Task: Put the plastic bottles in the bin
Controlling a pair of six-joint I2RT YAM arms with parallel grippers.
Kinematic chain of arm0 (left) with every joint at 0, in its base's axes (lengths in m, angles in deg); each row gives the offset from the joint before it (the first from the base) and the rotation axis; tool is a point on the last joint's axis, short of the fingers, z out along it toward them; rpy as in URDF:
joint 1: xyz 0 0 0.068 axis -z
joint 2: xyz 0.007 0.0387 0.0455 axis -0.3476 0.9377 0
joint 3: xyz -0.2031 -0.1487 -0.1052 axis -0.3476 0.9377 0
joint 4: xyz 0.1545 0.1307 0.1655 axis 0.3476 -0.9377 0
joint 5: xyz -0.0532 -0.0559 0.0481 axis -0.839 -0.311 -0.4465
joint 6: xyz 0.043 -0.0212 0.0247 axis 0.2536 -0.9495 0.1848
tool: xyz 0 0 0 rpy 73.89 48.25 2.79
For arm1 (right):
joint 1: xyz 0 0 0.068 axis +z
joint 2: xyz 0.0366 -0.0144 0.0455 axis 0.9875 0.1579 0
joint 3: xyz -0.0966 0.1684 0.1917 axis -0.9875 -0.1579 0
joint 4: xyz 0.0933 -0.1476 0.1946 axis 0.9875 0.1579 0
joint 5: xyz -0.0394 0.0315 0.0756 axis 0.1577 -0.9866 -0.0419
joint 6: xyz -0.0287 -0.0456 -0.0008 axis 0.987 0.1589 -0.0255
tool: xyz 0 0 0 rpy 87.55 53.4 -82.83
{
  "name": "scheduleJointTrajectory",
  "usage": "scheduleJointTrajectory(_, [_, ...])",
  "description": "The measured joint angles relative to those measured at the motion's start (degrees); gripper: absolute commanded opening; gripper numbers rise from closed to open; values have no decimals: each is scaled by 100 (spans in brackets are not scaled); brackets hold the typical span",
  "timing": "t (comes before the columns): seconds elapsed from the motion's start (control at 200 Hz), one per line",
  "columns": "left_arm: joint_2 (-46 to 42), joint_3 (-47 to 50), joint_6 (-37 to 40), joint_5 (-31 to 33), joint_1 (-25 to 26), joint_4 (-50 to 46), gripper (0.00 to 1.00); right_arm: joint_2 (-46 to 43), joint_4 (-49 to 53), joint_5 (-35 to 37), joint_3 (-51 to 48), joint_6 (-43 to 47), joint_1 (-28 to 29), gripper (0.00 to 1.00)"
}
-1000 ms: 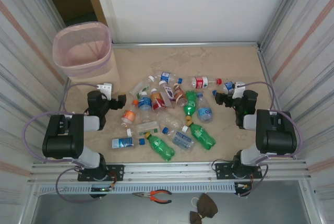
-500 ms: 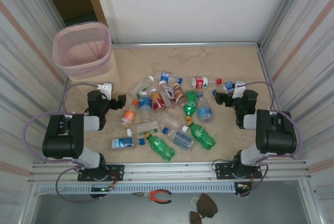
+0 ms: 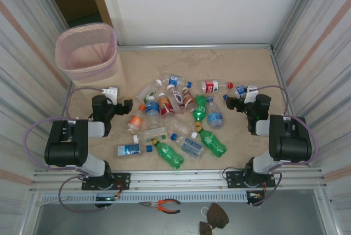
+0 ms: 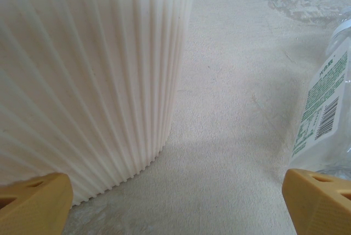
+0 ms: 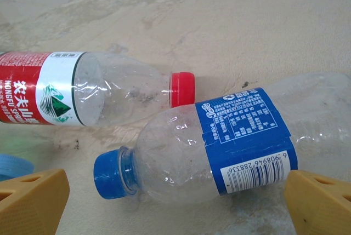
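Several plastic bottles (image 3: 175, 117) lie scattered across the middle of the table, clear ones with blue, red or orange labels and three green ones (image 3: 169, 154). The pink mesh bin (image 3: 88, 51) stands at the far left corner. My left gripper (image 3: 127, 105) sits low at the heap's left edge, open and holding nothing. Its wrist view has the bin's ribbed beige body (image 4: 82, 81) at left and a clear green-labelled bottle (image 4: 326, 109) at right. My right gripper (image 3: 229, 103) is open at the heap's right. Just ahead of it (image 5: 175, 207) lie a blue-labelled bottle (image 5: 219, 147) and a red-labelled one (image 5: 82, 95).
Corrugated metal walls (image 3: 315, 54) close in the table's left and right sides, and a white wall stands at the back. A metal rail (image 3: 181, 177) runs along the near edge. Orange-handled pliers (image 3: 162, 206) lie on the ledge below it.
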Motion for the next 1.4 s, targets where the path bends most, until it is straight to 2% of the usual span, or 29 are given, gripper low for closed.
scheduleJointTrajectory(0.18, [-7,-59,0,-2,0,-87,99,-2,48,138,15,-20,59,99])
scheduleJointTrajectory(0.436, [-442,-378,2,24,28,-767,99,-356,581,538,254,-79,188,99])
scheduleJointTrajectory(0.621, [-841,-632,22,308,210,-1506,99,-833,1147,876,295,-173,188,99])
scheduleJointTrajectory(0.852, [-1471,-1104,70,796,831,-2789,99,-1784,2140,1099,424,-341,188,99])
scheduleJointTrajectory(1.062, [-1878,-1576,-9,1182,1528,-4328,99,-2531,3062,1067,562,-608,188,99])
scheduleJointTrajectory(1.287, [-1906,-2509,-345,1416,2282,-6033,99,-3012,4256,1021,957,-942,188,100])
scheduleJointTrajectory(1.403, [-1672,-3123,-529,1368,2481,-6951,99,-3185,4848,944,1279,-1097,188,98])
